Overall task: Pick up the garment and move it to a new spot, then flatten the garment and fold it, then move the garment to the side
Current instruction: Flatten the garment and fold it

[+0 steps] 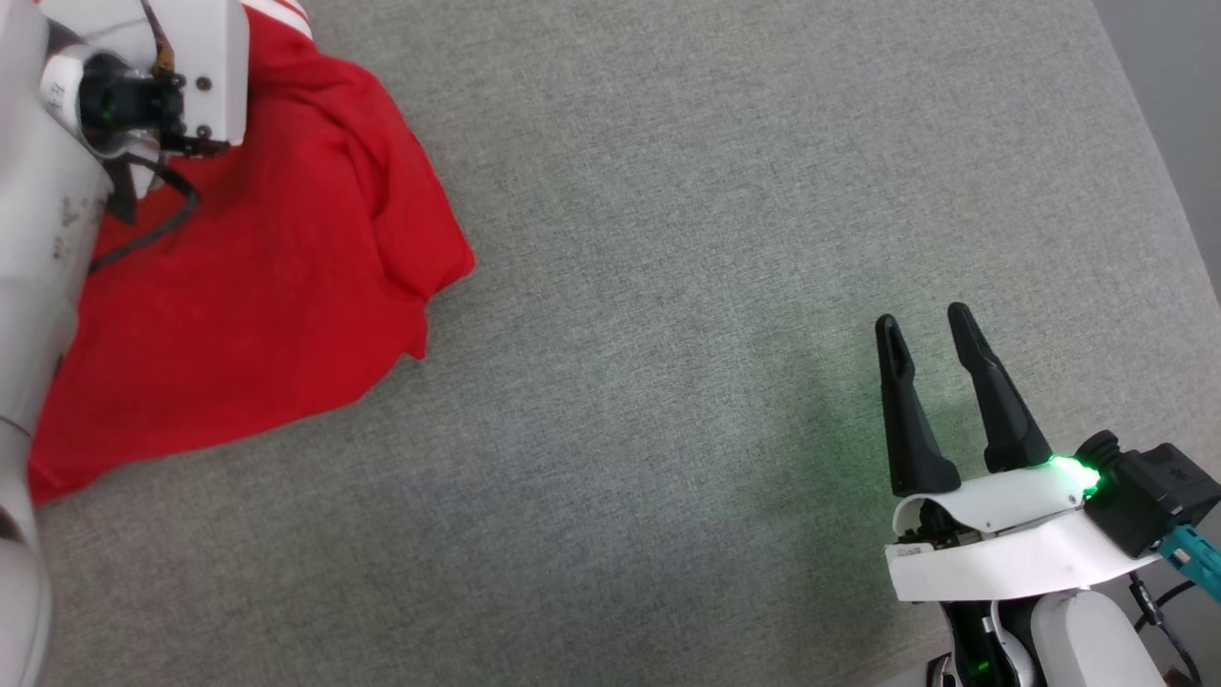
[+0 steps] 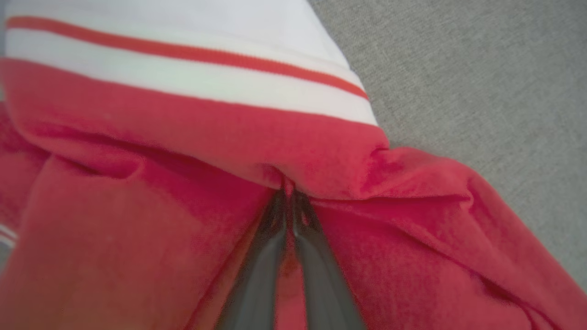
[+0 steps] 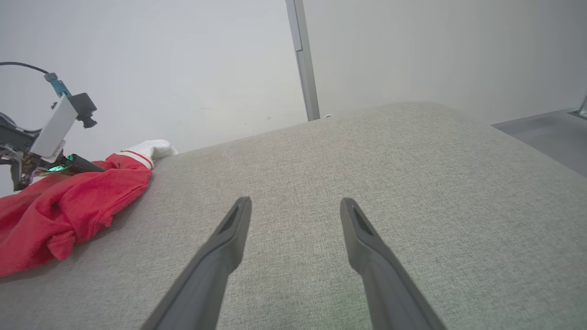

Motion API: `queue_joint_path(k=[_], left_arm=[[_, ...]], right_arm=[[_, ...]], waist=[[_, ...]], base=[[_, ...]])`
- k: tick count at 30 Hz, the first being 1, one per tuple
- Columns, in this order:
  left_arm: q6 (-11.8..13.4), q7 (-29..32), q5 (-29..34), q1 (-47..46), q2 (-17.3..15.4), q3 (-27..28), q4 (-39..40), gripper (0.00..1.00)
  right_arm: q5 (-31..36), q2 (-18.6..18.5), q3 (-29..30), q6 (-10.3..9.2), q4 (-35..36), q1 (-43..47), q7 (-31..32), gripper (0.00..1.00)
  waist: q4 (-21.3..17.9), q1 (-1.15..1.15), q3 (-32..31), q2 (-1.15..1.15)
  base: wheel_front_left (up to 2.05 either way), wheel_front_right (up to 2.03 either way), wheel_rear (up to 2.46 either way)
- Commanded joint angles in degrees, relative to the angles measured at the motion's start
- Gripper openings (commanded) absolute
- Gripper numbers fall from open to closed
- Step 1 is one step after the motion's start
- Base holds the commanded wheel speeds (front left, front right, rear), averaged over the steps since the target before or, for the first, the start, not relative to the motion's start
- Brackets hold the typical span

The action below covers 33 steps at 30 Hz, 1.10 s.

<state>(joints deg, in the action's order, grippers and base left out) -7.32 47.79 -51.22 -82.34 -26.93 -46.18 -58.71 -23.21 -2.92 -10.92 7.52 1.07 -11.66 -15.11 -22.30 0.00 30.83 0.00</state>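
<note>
Left arm: pale forearm (image 1: 38, 286) runs along head view's 9 o'clock edge; wrist housing (image 1: 191, 57) sits at 11 o'clock. Left claw (image 2: 288, 195): both dark fingers pressed together, tips clamped on fold of garment (image 2: 137, 220). Right claw (image 1: 923, 322): at 4 o'clock in head view, fingers (image 1: 911, 420) spread apart, pointing toward 12 o'clock and leaning slightly to 11. White wrist shell (image 1: 1002, 553) sits behind them, green light (image 1: 1070, 469) glowing at its 2 o'clock corner.

This looks like a plain robot lab or test room. A wide bench (image 1: 668, 286) covered with grey woven fabric stands before bare white walls (image 3: 160, 68). In the right wrist view a grey metal strip (image 3: 302, 59) runs up the wall at 12 o'clock, and smooth grey floor (image 3: 541, 133) shows at 3 o'clock.
</note>
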Motion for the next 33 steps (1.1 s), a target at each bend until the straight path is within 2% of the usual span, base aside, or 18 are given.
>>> queue_joint_path(k=[1,9,17,21,27,33], left_arm=[[-0.24,0.42,-0.29,3.99,0.76,-1.20,-1.14,0.00],[-0.28,-2.96,-2.63,3.18,1.48,-2.39,3.15,0.00],[-0.25,-2.82,-9.93,5.42,1.13,-4.52,15.15,0.00],[-0.24,-1.38,-14.44,7.67,-0.98,-7.33,25.72,0.00],[-0.23,0.39,-20.10,11.79,-5.79,-11.20,41.87,0.00],[-0.23,0.60,-25.97,15.26,-9.40,-10.76,53.06,0.00]], right_arm=[[0.20,0.07,0.38,-0.06,0.15,-0.60,-0.04,1.00],[1.50,0.05,1.18,-0.06,-0.59,0.13,-0.04,1.00],[3.50,0.03,2.57,-0.06,-1.59,1.68,-0.04,1.00],[4.66,0.02,3.61,-0.06,-1.98,2.62,-0.04,1.00],[5.81,0.02,4.63,-0.06,-2.24,3.96,-0.04,1.00],[6.39,0.03,5.10,-0.06,-2.04,4.14,-0.04,1.00]], waist=[[0.18,0.00,-0.15,0.00],[2.51,0.00,-2.54,0.00],[5.96,0.00,-7.62,0.00],[8.12,0.00,-9.98,0.00],[10.51,0.00,-11.95,0.00],[11.32,0.00,-12.12,0.00]], base=[[0.00,0.00,0.00],[0.00,0.00,0.00],[0.00,0.00,0.00],[0.00,0.00,0.00],[0.00,0.00,0.00],[0.00,0.00,0.00]])
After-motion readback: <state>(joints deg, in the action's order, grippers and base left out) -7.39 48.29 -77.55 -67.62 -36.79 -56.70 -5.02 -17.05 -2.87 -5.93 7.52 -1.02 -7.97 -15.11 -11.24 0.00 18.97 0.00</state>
